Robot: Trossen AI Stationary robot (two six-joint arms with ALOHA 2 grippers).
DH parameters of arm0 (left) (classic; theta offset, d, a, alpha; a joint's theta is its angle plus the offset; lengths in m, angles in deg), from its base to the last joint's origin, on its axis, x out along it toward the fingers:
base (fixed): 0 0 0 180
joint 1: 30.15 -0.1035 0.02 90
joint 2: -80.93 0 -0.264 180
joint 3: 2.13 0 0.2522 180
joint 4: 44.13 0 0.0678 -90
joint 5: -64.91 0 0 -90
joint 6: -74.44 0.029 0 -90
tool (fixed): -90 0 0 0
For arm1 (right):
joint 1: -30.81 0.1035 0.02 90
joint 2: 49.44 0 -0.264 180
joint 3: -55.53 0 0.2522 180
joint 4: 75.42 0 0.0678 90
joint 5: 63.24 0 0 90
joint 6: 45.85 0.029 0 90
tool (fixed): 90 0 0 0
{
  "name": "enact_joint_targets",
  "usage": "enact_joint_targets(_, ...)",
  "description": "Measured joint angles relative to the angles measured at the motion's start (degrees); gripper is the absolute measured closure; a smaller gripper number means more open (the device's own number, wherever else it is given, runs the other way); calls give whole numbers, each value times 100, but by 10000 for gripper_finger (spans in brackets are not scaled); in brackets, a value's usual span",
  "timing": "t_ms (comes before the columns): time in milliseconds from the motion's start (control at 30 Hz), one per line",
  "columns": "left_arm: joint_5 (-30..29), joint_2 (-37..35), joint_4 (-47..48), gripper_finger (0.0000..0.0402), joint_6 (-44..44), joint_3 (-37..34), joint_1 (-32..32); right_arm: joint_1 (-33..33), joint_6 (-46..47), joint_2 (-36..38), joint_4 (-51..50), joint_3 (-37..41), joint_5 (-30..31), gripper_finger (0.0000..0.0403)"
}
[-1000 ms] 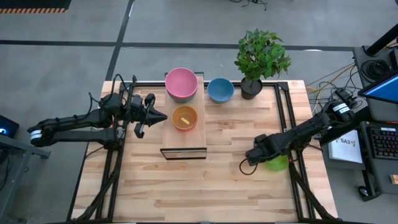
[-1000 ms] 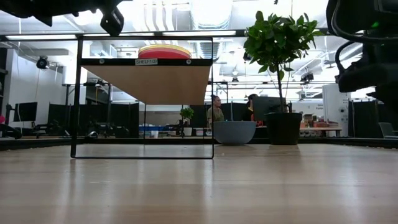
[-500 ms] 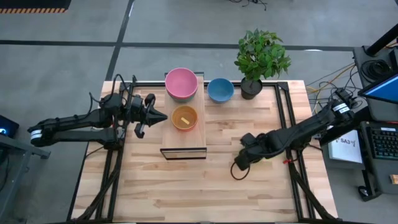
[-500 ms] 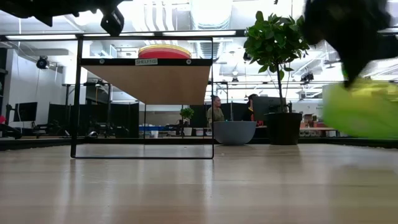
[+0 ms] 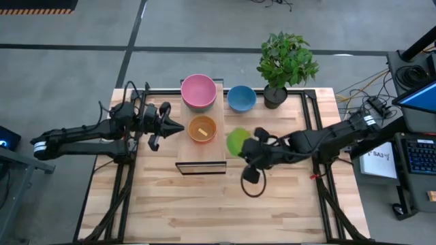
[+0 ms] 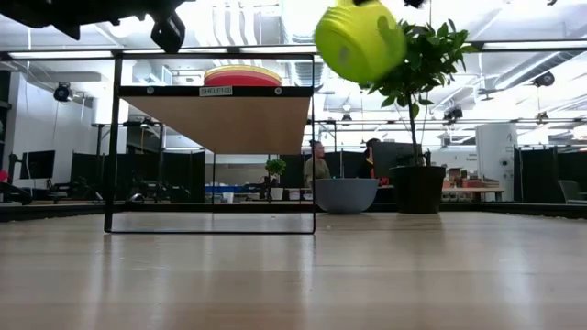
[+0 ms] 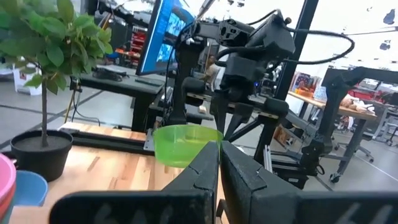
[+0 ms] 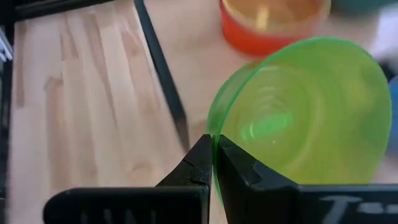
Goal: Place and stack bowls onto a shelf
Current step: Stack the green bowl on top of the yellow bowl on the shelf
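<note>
Midway, judging by the layout. Right gripper (image 8: 211, 155) pinched onto the rim of the green bowl (image 5: 238, 142), airborne just beside the shelf (image 5: 201, 160). Ahead of it: orange stack (image 5: 202, 128) already shelved (yellow nested inside). Beyond: pink bowl (image 5: 198, 92) stacked on another bowl, blue bowl (image 5: 241, 98) unstacked. Left gripper (image 5: 178, 126) closed, empty, waiting opposite.

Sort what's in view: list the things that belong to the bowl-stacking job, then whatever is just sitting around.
Job: green bowl held by right gripper; orange-yellow stack on shelf; pink bowl stacked on another bowl; blue bowl.
Just there: potted plant; left gripper, shut, waiting beside the shelf.
</note>
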Motion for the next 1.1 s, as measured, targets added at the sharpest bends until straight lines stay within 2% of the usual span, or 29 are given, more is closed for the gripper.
enact_joint_targets(400,0,-41,-136,402,79,0,-1,-940,-3311,-1388,269,-1858,-100,394)
enact_joint_targets(600,0,-140,-155,402,76,0,0,-1282,-4475,-2211,-236,-2938,-452,394)
enact_joint_targets(800,0,-329,-158,402,172,0,-1,-1483,-4999,-2768,-816,-3742,-518,394)
enact_joint_targets(1100,2,-451,-147,402,282,0,1,-1607,-5173,-2956,-898,-3863,-711,394)
